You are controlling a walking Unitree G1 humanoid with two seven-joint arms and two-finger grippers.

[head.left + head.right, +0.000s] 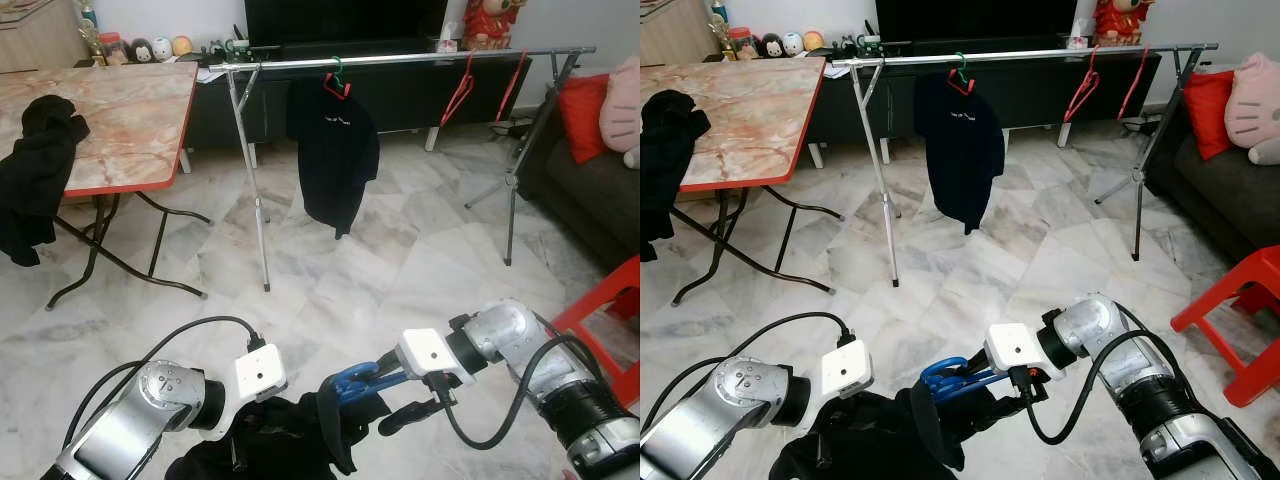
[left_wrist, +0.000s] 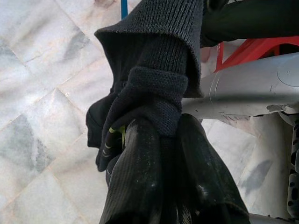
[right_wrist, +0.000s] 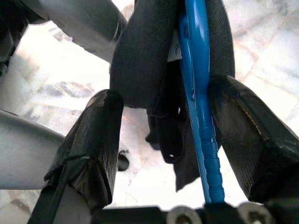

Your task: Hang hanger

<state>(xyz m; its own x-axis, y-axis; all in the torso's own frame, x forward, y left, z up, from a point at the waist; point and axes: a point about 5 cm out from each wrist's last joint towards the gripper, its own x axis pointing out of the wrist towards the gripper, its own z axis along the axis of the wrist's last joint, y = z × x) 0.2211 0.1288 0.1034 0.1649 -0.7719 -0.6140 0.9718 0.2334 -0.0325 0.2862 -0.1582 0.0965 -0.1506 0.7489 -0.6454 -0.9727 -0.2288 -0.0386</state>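
Note:
A blue hanger (image 1: 355, 385) sits low in front of me, pushed into the neck of a black garment (image 1: 270, 440). My right gripper (image 1: 372, 405) is shut on the blue hanger (image 3: 198, 93), with a fold of the garment's collar also between its fingers (image 3: 93, 135). My left gripper (image 1: 285, 425) is buried in the black garment (image 2: 159, 93) and shut on it. Ahead stands a silver clothes rail (image 1: 400, 60). On it hang a black shirt (image 1: 335, 150) on a red hanger with a green hook, and two bare red hangers (image 1: 460, 90) further right.
A marble-top folding table (image 1: 110, 110) stands at the left with dark clothing (image 1: 35, 170) draped over its edge. A red plastic stool (image 1: 610, 300) is close on my right. A dark sofa with a red cushion (image 1: 580, 110) is beyond it. Open tiled floor lies before the rail.

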